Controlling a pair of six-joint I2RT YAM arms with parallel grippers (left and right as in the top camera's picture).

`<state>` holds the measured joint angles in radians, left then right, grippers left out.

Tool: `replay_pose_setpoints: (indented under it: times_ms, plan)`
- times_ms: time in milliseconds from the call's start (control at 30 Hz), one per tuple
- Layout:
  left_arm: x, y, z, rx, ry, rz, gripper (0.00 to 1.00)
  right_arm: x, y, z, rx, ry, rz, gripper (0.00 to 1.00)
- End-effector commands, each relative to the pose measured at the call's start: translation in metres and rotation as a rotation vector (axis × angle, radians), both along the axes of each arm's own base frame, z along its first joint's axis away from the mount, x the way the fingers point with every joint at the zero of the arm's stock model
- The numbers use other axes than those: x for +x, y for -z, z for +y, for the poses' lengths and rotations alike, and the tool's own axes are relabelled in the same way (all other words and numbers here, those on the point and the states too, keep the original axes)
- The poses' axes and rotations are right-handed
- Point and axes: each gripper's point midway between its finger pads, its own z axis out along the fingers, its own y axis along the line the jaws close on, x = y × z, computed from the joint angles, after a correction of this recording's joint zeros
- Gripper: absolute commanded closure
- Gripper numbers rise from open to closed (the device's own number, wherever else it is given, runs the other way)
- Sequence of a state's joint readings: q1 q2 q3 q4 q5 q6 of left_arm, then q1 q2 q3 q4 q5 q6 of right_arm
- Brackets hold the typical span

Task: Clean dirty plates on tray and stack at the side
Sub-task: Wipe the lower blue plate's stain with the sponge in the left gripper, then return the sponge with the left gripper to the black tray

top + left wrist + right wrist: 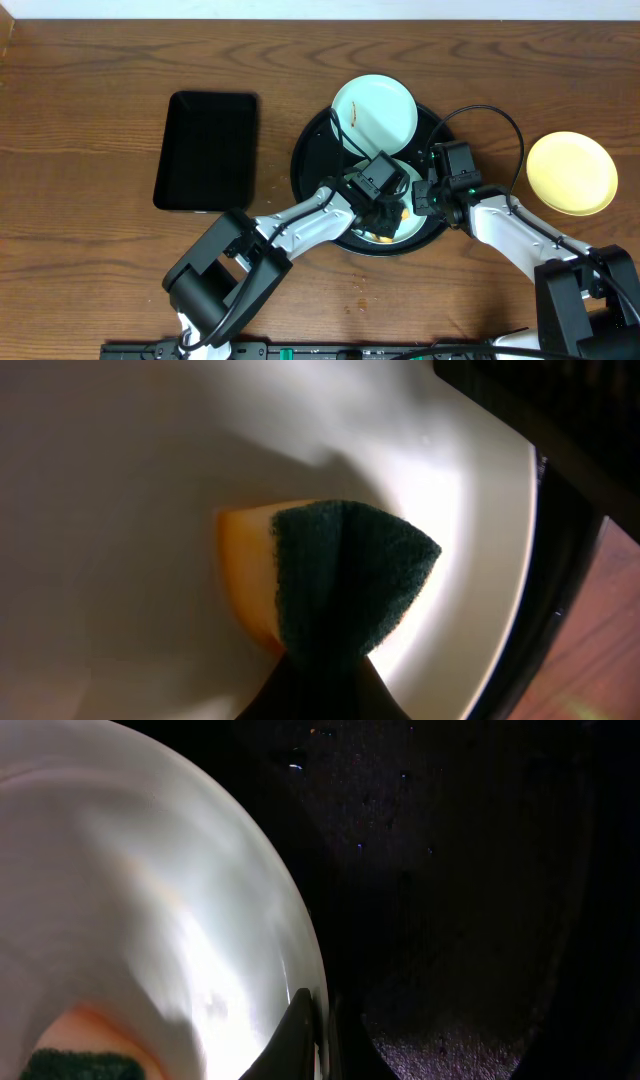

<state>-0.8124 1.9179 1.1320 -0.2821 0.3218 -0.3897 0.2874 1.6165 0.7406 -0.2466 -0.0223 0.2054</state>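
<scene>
The left tool [383, 203] is pressed together on a sponge [330, 575], orange with a dark green scouring face, and holds it against the inside of a pale plate [120, 490]. The right tool [318, 1035] is pinched shut on that plate's rim, steadying it. The step in hand looks like the scrubbing of this plate, which lies in the near part of the round black tray [310, 165], directly under both tools. No smear shows on the parts in view, though the sponge and arms hide much. The next move, I judge, calls for the sponge to lift clear and move to the tray's other plate while the right tool stays pinched on the near plate's rim. A second pale plate [375, 110], bearing a brown smear, lies at the tray's far edge, apart from both tools, not yet cleaned
</scene>
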Motion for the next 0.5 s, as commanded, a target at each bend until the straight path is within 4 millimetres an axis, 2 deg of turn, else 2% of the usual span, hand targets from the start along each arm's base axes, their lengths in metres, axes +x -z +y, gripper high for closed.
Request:
replay_pose_setpoints:
  times_ms: [0, 67, 133, 200, 233, 267, 333, 400, 433, 467]
  plan:
    - [0.018, -0.043, -0.008, -0.097, -0.018, -0.047, 0.92, -0.016, 0.021, 0.002, 0.008, -0.020, 0.080, 0.99]
    - [0.041, -0.086, -0.006, -0.171, -0.053, -0.133, 0.93, -0.016, 0.021, 0.002, 0.008, -0.020, 0.081, 0.99]
    - [0.063, -0.131, 0.006, -0.241, -0.101, -0.216, 0.93, -0.016, 0.021, 0.002, 0.008, -0.020, 0.081, 0.99]
    - [0.079, -0.166, 0.026, -0.286, -0.155, -0.283, 0.93, -0.016, 0.021, 0.002, 0.008, -0.020, 0.082, 0.98]
    - [0.086, -0.177, 0.038, -0.292, -0.185, -0.305, 0.93, -0.016, 0.021, 0.002, 0.008, -0.020, 0.082, 0.94]
    - [0.091, -0.185, 0.051, -0.290, -0.206, -0.326, 0.93, -0.017, 0.021, 0.002, 0.008, -0.020, 0.082, 0.88]
    - [0.100, -0.191, 0.079, -0.255, -0.239, -0.354, 0.93, -0.016, 0.021, 0.002, 0.008, -0.020, 0.082, 0.83]
    - [0.109, -0.183, 0.116, -0.160, -0.318, -0.353, 0.93, -0.016, 0.021, 0.002, 0.008, -0.020, 0.081, 0.82]
    - [0.112, -0.173, 0.140, -0.087, -0.368, -0.343, 0.92, -0.016, 0.021, 0.002, 0.008, -0.020, 0.081, 0.83]
    - [0.114, -0.164, 0.161, -0.019, -0.414, -0.329, 0.93, -0.016, 0.021, 0.002, 0.008, -0.020, 0.081, 0.95]
